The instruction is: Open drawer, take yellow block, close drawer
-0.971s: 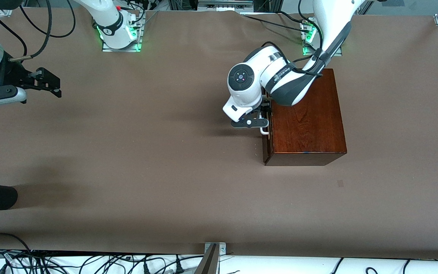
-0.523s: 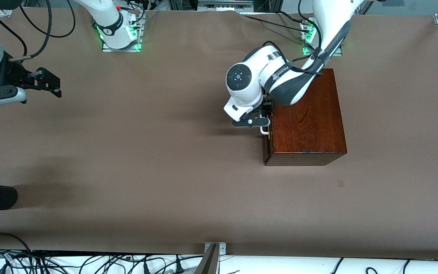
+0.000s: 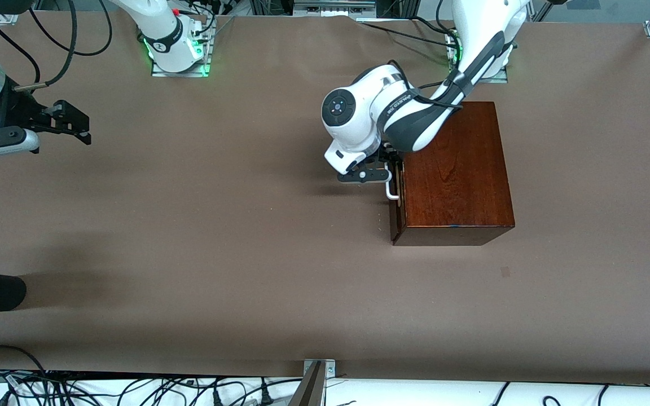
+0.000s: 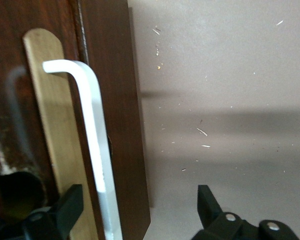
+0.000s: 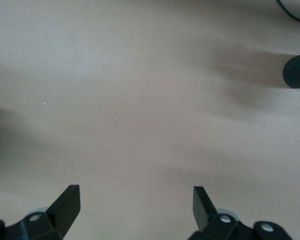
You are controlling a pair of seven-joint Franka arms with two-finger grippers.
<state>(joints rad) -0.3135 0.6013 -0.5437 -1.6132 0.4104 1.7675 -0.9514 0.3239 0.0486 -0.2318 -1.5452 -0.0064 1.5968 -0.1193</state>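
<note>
While the drawer (image 3: 396, 194) is shut in its wooden box (image 3: 453, 175) toward the left arm's end of the bench (image 3: 246, 225), your left pincer (image 4: 140, 212) has shifted along the handle (image 4: 92, 145), wide open around it. Right pincer (image 5: 135, 207) waits, wide open. No yellow block shows; pull next.

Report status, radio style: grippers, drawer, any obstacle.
Left gripper open, fingers straddling the white handle. Right gripper open, waiting over bare table at the right arm's end. Drawer shut; yellow block unseen. Nothing in the way.
</note>
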